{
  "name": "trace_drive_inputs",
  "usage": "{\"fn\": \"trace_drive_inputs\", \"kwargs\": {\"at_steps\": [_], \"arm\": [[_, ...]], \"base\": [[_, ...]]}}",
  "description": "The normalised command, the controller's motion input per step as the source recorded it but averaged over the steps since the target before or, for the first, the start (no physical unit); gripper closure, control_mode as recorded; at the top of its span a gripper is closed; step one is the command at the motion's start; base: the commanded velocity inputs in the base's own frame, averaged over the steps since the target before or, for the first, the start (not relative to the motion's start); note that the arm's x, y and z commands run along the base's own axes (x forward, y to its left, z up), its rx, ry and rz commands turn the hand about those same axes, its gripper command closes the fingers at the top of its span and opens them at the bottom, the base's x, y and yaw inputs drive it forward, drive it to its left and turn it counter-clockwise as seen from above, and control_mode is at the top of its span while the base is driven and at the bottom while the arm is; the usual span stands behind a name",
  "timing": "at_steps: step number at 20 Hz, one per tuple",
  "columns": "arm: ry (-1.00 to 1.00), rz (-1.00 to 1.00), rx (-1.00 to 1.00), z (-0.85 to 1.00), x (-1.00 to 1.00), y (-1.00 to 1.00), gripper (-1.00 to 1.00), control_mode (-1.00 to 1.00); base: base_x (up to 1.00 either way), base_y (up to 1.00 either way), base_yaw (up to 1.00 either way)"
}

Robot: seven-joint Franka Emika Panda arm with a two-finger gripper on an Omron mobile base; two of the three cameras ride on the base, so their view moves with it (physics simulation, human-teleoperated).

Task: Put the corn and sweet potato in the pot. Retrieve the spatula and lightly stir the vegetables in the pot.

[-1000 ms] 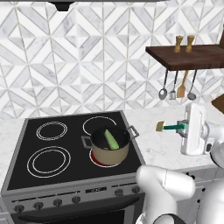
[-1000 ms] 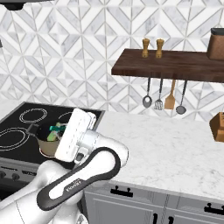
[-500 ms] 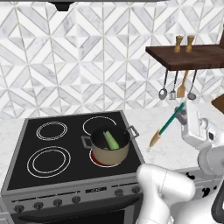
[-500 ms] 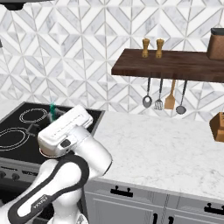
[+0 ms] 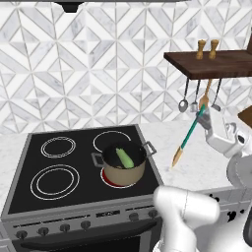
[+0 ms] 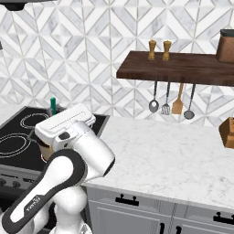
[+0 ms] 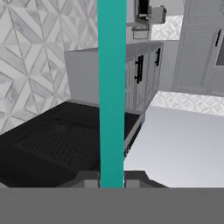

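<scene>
The spatula [image 5: 189, 134] hangs over the counter to the right of the stove, teal handle up, tan blade [image 5: 176, 159] down and to the left. My gripper [image 5: 202, 115] is shut on the upper end of its handle. In the hand view the teal handle [image 7: 111, 87] runs straight up from between my gripper's [image 7: 111, 179] dark tips. The top of the spatula's handle [image 6: 53, 105] pokes up behind my white hand. The tan pot [image 5: 123, 168] stands on the front right burner with the pale green corn [image 5: 125, 157] lying in it. The sweet potato is hidden.
The black stove [image 5: 59, 187] lies to the left and the marble counter [image 6: 173, 155] to the right. Above the counter is a dark wooden shelf [image 6: 183, 68] with two shakers and hanging ladles and a wooden utensil [image 6: 177, 104]. A knife block [image 6: 227, 132] stands far right.
A second ago the spatula lay level, pointing left toward the pot. The hand has since turned and risen, so the spatula now slants with its blade down-left. The pot has not moved, but the corn has shifted a little.
</scene>
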Motion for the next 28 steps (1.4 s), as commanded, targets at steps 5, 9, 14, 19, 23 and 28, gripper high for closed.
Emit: {"fn": "trace_drive_inputs", "kwargs": {"at_steps": [5,9,14,19,23,28], "arm": [[0.00,0.00,0.00,0.00,0.14,0.40,1.00,-1.00],[0.06,0.00,-0.07,0.00,0.39,0.34,1.00,-1.00],[0.14,0.00,-0.06,0.00,0.23,0.31,1.00,-1.00],[0.06,0.00,-0.02,0.00,0.15,0.40,1.00,-1.00],[0.04,0.00,0.00,0.00,0.16,0.31,1.00,-1.00],[0.03,0.00,0.00,0.00,0.35,0.26,1.00,-1.00]], "base": [[0.00,0.00,0.00],[0.00,0.00,0.00],[0.00,0.00,0.00],[0.00,0.00,0.00],[0.00,0.00,0.00],[0.00,0.00,0.00]]}}
